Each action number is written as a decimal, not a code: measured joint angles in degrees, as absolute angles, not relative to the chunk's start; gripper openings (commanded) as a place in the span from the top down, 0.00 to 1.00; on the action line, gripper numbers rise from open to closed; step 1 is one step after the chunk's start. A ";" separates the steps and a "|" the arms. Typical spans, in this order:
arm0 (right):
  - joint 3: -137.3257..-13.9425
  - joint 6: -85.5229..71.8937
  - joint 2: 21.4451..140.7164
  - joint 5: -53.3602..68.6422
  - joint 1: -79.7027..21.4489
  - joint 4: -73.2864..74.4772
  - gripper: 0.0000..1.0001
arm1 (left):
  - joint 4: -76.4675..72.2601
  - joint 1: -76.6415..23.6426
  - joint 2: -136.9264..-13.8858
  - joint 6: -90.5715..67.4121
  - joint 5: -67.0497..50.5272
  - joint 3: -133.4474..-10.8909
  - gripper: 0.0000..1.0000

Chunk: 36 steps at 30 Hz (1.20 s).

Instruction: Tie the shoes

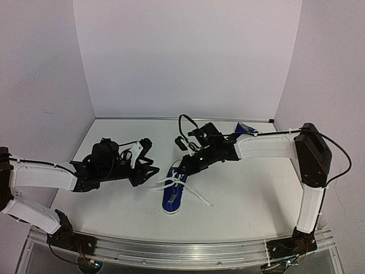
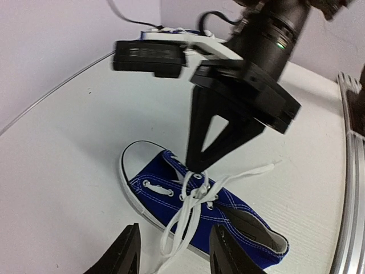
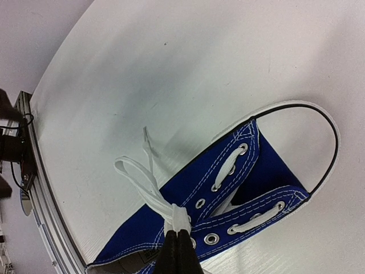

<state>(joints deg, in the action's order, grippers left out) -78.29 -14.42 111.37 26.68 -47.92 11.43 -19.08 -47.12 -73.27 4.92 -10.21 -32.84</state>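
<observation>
White lace [image 3: 179, 218] is pinched in the clenched right pincer [image 3: 177, 251] at the bottom centre of the right wrist view, directly over the blue shoe [image 3: 268, 180]. The left pincer [image 2: 175, 237] is released, with lace seen between its parted fingers. The shoe is laid mid-frame on the table [image 1: 239, 194].

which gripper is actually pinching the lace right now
The right gripper: its jaws are shut on the white lace above the blue shoe. The left gripper has its jaws apart, clamping nothing.
</observation>
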 measured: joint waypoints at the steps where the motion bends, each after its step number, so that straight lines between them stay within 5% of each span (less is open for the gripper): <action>1: -78.28 -14.59 111.37 26.68 -47.92 11.34 1.00 | -19.06 -48.15 -73.47 7.52 -10.13 -32.85 0.59; 22: -77.67 -15.83 111.37 28.14 -47.64 10.52 1.00 | -16.93 -54.41 -92.57 33.44 -9.09 -42.19 0.82; 36: -77.67 -15.97 111.37 28.64 -47.51 10.35 1.00 | -18.01 -54.46 -97.70 36.03 -8.38 -45.06 0.83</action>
<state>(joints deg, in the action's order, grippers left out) -77.67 -15.97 111.37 28.64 -47.51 10.35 -18.01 -54.46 -97.70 36.03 -8.38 -45.06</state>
